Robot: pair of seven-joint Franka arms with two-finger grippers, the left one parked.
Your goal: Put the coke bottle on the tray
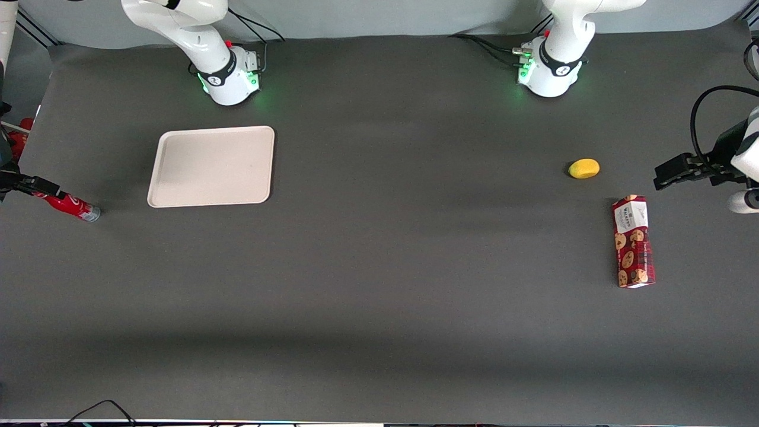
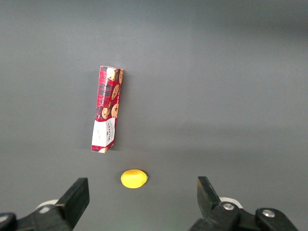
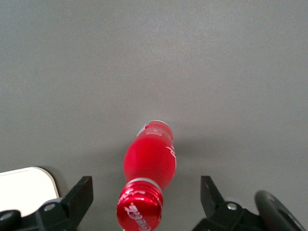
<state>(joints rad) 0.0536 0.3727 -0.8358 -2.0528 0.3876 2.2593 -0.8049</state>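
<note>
With the open gripper straddling the bottle near its cap, lower squarely and close on the neck before carrying it to the nearby tray.

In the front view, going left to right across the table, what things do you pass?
gripper with open fingers around the coke bottle's cap end → coke bottle → tray → yellow lemon-like object → cookie box
</note>
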